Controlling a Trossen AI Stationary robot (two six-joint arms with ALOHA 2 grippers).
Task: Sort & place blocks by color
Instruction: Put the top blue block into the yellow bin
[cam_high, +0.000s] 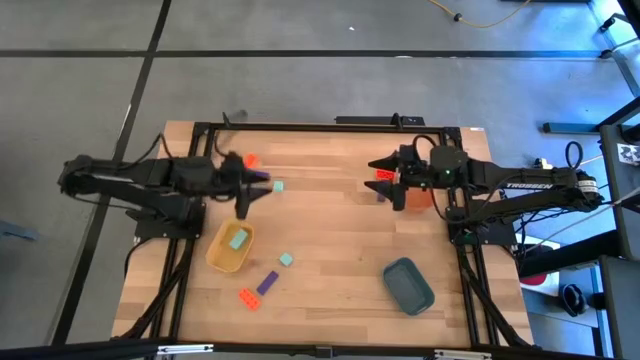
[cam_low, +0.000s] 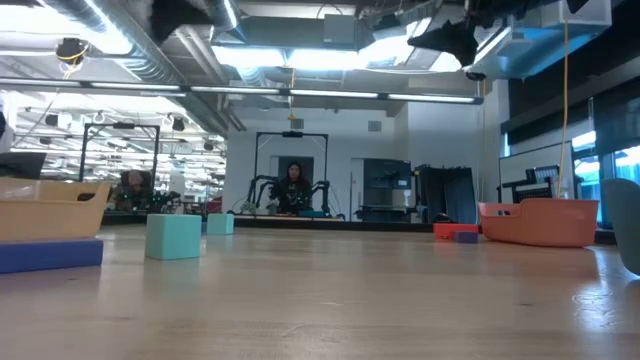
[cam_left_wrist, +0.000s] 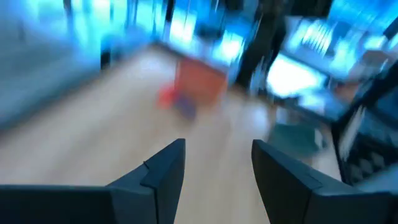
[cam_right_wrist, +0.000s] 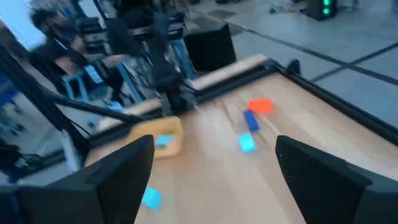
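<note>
My left gripper (cam_high: 246, 192) hovers open over the table's left part, beyond the yellow tray (cam_high: 228, 250) and beside a pale teal block (cam_high: 278, 186) and a red-orange block (cam_high: 250, 160). Nothing lies between its fingers in the left wrist view. My right gripper (cam_high: 390, 186) hovers open at the right, next to the orange tray (cam_high: 418, 195), with a red-orange block (cam_high: 380, 177) and a purple block (cam_high: 382, 196) by it. One pale teal block (cam_high: 238, 238) lies in the yellow tray. A teal block (cam_high: 286, 260), a purple block (cam_high: 267, 283) and a red-orange block (cam_high: 247, 298) rest flat on the wood.
A dark teal tray (cam_high: 408, 285) sits near the table's near right corner. A black frame (cam_high: 330, 126) runs round the table edges. Mostly bare wood lies between the two grippers. A person (cam_low: 295, 185) stands far off in the room behind.
</note>
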